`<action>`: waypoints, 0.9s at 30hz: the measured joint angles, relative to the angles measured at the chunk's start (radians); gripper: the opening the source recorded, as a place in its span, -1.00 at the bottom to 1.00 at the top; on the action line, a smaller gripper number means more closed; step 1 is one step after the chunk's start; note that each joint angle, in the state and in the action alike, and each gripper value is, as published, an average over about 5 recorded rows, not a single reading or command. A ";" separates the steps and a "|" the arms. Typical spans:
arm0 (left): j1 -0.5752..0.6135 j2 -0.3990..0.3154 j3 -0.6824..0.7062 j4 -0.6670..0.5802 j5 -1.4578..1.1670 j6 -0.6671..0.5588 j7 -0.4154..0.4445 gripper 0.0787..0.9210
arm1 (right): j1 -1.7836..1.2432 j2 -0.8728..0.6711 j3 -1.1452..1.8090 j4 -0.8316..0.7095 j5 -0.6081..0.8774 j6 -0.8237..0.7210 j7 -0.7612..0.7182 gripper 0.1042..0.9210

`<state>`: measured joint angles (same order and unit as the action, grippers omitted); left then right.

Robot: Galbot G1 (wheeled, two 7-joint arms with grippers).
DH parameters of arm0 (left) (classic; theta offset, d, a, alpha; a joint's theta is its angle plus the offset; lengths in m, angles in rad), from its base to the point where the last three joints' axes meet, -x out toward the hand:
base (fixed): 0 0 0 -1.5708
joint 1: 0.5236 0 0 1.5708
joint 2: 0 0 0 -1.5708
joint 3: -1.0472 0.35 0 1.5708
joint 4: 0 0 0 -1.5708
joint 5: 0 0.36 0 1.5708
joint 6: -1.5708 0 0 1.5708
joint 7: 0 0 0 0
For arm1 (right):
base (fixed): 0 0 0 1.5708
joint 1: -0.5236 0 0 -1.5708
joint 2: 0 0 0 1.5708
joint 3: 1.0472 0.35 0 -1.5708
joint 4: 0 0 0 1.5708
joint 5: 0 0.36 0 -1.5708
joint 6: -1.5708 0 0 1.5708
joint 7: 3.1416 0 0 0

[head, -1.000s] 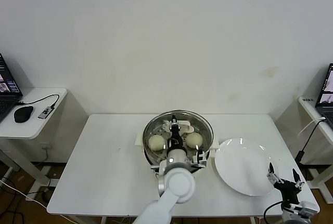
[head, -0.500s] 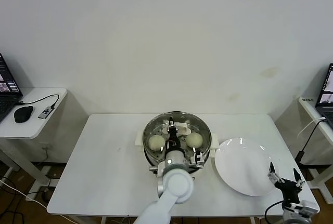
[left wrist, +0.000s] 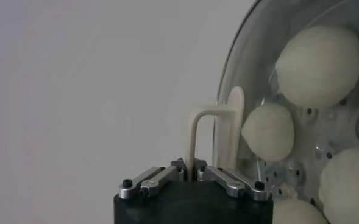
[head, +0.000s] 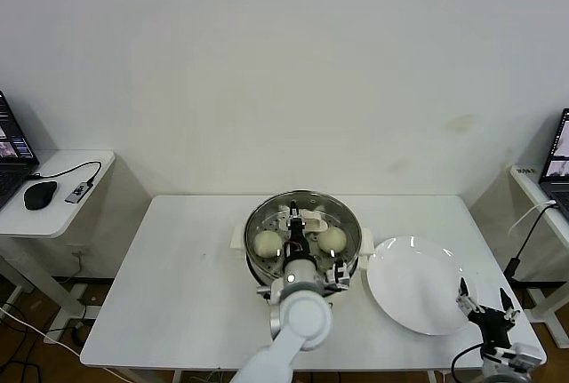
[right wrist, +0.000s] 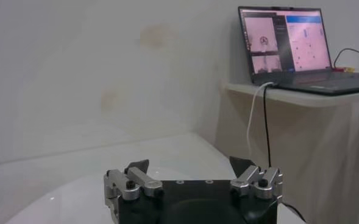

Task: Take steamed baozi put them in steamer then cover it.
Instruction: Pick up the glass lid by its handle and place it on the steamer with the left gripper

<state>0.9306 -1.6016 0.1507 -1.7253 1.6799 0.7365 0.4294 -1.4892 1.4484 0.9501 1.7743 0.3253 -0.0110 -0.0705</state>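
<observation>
The steamer (head: 304, 234) stands at the middle of the white worktop (head: 187, 285), a shiny steel basket on a cream-white base with side handles. Inside it lie the steamed baozi (head: 268, 243): in the head view one shows at the left of the basket and one at the right, and the left wrist view shows four cream-white buns (left wrist: 318, 66) on the perforated floor. The cover (head: 303, 220), clear glass with a metal rim, lies over the steamer's mouth, so the buns are seen through it; whether its rim sits fully down all round cannot be told. The left gripper (head: 294, 227) reaches in from the near side over the middle of the cover, its fingers (left wrist: 228, 179) clamped together on the cream-white oblong handle (left wrist: 213, 137) at the cover's centre.

Just to the right of the steamer a flat white plate (head: 420, 286) lies on the worktop with nothing on it. The right gripper (head: 485, 305) waits at the near right corner, beside the plate's near right edge, its fingers (right wrist: 137, 167) spread apart and holding nothing.

On a side table at far left sit a mouse (head: 39, 195) and a laptop (head: 12, 154); another laptop (right wrist: 287, 41) stands on a table at far right.
</observation>
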 measured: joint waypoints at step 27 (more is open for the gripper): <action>0.035 0.023 0.031 -0.061 -0.067 -0.001 -0.021 0.07 | -0.003 0.003 0.003 0.006 -0.002 0.003 0.000 0.76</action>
<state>0.9659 -1.5789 0.1816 -1.7868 1.6126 0.7358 0.4081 -1.4920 1.4509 0.9528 1.7802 0.3233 -0.0083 -0.0703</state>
